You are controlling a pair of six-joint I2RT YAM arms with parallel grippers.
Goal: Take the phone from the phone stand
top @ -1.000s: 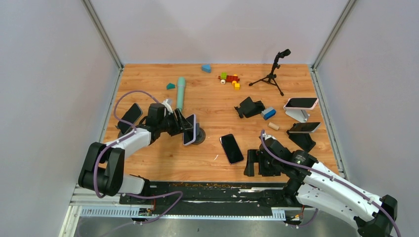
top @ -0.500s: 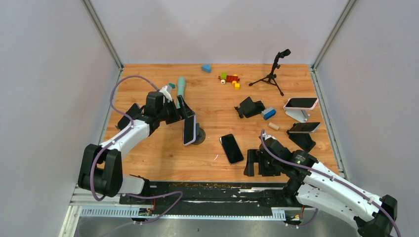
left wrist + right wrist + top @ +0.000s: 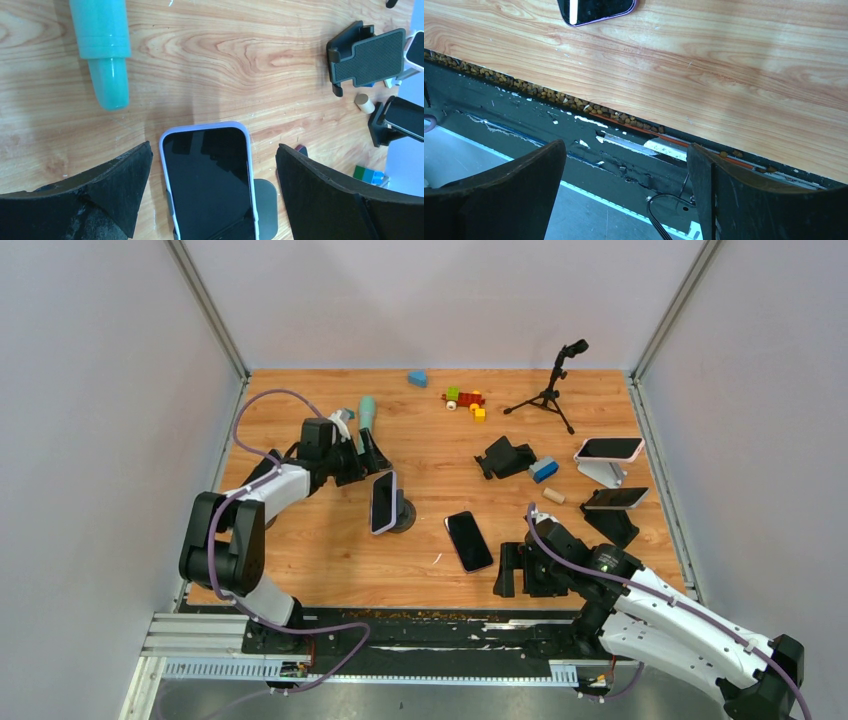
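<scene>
Hovering with the left gripper (image 3: 213,150) just above the phone (image 3: 210,185), fingers (image 3: 100,195) spread wide on either side and touching neither edge. Gripping nothing. Sitting at 12 o'clock of the phone in the top view. Leaving the phone, lilac-cased with a dark screen, propped on the phone stand (image 3: 404,518), at about 8 o'clock from the middle of the table (image 3: 420,430). Hanging the right gripper (image 3: 626,147) over the table's near edge at 5 o'clock, its fingers (image 3: 494,200) just as far apart and empty. Showing, in the left wrist view, a teal tube (image 3: 102,50) lying at 11 o'clock of the phone and an empty black stand (image 3: 367,55) at 2 o'clock. Showing also, from above, a second phone (image 3: 468,540) lying flat at 4 o'clock of the phone stand, near it but apart.
</scene>
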